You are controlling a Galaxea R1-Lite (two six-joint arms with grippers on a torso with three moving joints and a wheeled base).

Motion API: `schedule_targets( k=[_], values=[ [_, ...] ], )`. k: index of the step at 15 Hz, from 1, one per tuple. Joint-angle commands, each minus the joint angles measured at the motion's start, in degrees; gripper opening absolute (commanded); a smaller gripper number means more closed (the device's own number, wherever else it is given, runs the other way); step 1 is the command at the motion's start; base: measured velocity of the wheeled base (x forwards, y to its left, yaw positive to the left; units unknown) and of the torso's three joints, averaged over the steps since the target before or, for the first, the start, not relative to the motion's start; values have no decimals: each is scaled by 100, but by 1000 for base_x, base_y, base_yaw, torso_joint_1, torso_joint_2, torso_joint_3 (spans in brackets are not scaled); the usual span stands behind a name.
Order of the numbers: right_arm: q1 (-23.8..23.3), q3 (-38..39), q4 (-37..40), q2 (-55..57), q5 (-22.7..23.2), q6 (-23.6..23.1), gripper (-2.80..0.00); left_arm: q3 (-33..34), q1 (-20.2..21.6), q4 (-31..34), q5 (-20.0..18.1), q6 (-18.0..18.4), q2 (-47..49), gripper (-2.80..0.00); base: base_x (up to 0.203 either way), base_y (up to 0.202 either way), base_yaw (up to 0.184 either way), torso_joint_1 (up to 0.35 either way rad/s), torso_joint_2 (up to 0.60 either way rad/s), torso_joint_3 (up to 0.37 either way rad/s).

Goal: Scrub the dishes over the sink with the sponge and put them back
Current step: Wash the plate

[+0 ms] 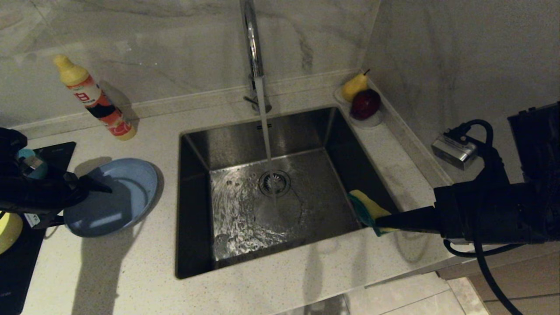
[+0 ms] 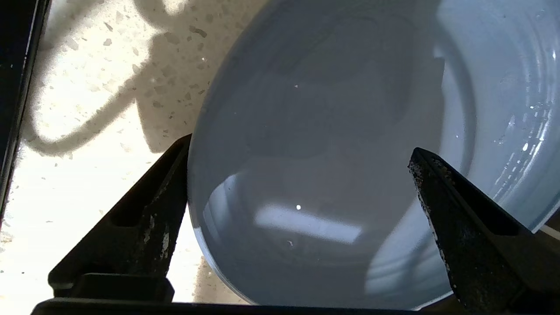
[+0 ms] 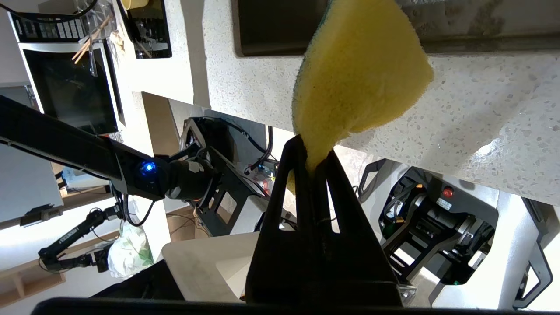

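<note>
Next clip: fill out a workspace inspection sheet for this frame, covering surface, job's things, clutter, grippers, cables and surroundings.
Surface: speckled pale countertop around the steel sink; tap running.
Job's things: light-blue plate on the counter left of the sink; yellow bowl and teal bowl partly visible at far left; sponge over the sink's right edge.
Clutter: detergent bottle; pear and dark red fruit in the back corner.
Grippers: left gripper open, straddling the plate's rim; right gripper shut on the sponge.
Cables: black cable along the right arm.
Surroundings: marble-look walls.
</note>
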Motion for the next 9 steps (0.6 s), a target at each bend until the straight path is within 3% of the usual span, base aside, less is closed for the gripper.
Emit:
schedule_targets(
  k=[1,9],
  values=[
    [-22,-2,8,-49,22,15,-280,35,-1,10,-12,-15,1,0,0,0,0,0,0,0],
    [-22,16,8,-49,30,24,-280,60,8,-16,48,-65,71,0,0,0,0,0,0,0]
  ],
)
